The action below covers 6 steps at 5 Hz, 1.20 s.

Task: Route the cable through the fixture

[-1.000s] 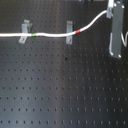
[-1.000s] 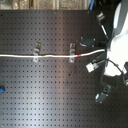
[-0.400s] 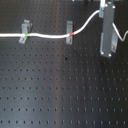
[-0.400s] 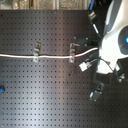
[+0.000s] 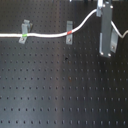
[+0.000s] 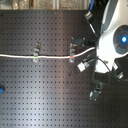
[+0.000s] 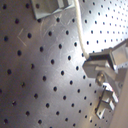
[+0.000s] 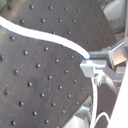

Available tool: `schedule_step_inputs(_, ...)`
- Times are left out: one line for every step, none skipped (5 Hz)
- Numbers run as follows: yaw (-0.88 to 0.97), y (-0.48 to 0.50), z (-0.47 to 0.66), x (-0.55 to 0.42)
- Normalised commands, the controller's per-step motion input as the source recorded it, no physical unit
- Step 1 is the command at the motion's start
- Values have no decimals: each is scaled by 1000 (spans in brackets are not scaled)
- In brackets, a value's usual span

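The hand [image 7: 92,64] was closed on the cable [image 7: 79,30]: in both wrist views its grey fingers [image 8: 95,67] pinched the white cord at their tips. In the first exterior view the hand [image 5: 100,10] hung above the bench [image 5: 60,95] near the upper right corner, with a grey block of the arm reaching down below it.

From the hand the cable [image 5: 82,24] sloped down to the nearer clip [image 5: 69,31], where its red band [image 5: 69,33] sat at the clip. Beyond that clip it ran almost level across the perforated black bench to the farther clip [image 5: 24,30], its green band [image 5: 23,35] lying there, and then went off the first exterior view's left edge.

In the second exterior view the cable [image 6: 55,57] lay as a thin pale line through both clips [image 6: 36,50], well away from a small blue object [image 6: 2,90] at the second exterior view's left edge. The white arm body [image 6: 117,35] stood to the right of the nearer clip [image 6: 73,47].
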Motion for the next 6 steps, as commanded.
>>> schedule_step_inputs(-243,8,221,-21)
schedule_step_inputs(-137,249,319,-104)
schedule_step_inputs(-131,244,242,-68)
schedule_step_inputs(-114,223,155,2)
schedule_step_inputs(-103,136,152,19)
schedule_step_inputs(-340,-69,148,238)
